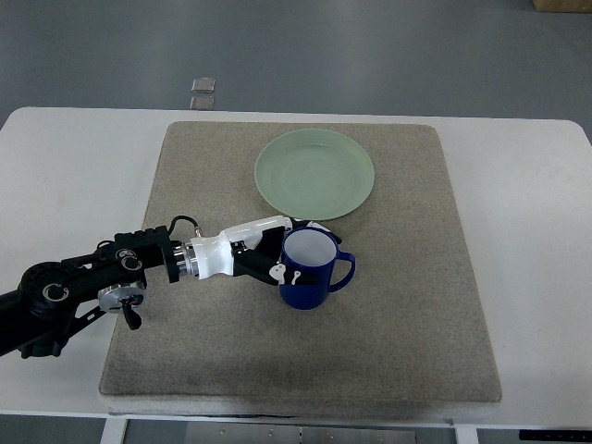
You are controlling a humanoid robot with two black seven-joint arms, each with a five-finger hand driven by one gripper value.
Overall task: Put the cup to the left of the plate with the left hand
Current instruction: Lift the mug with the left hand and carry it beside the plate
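cup [308, 270]: blue mug, glossy, white inside, handle pointing right; upright on the mat, just below the plate's lower edge
left hand [268, 254]: fingers wrapped round the mug's left side, grasping it
risk: smooth wall could slip or tip (grip looks one-sided)
plate [314, 174]: pale green, round, shallow
mat [407, 305]: coarse beige fabric, may snag the mug's base if it's dragged

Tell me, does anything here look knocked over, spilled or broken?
Nothing stands out. The blue cup stands upright in the left hand, the green plate lies flat and whole on the mat, no spills visible.
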